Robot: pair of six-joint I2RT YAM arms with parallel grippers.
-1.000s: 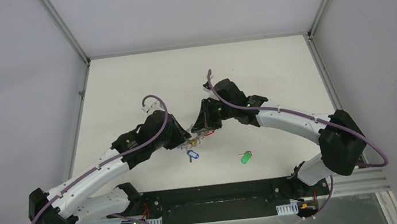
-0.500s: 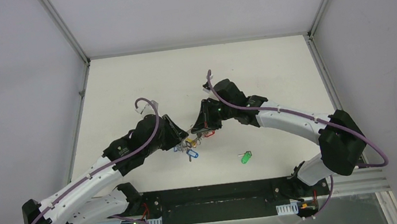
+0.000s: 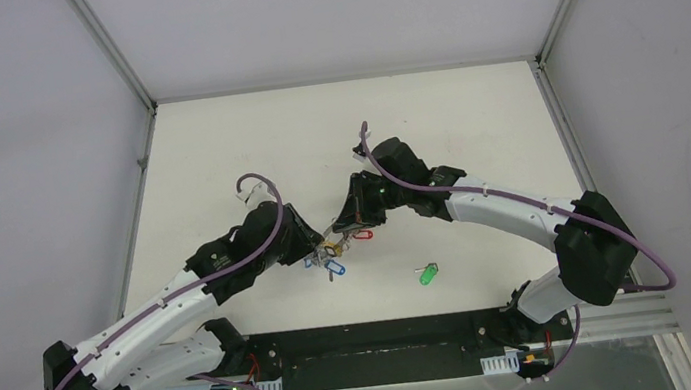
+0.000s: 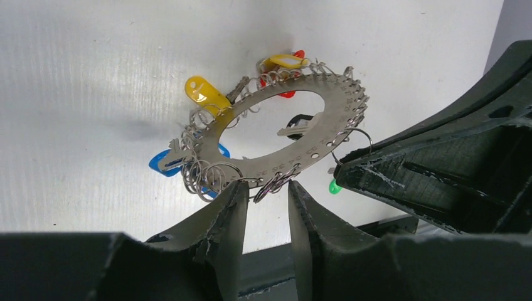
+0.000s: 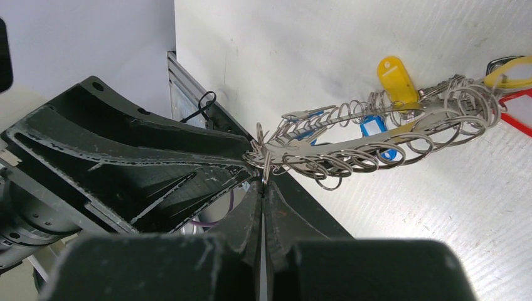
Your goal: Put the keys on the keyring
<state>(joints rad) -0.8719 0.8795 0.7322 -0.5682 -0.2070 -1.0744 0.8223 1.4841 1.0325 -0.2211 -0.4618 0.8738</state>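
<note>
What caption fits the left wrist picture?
A flat silvery metal keyring, hung with colour-tagged keys, right at the left tool.

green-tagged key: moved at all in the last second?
No. The green-tagged key lies in the same spot in the top view, with the same gap to the black base plate below it.

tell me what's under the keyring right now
The keyring is held up over the white table. Below its band hang a blue-tagged key and a yellow tag. The band and wire loops cover the other keys' blades, so their number is unclear.
</note>
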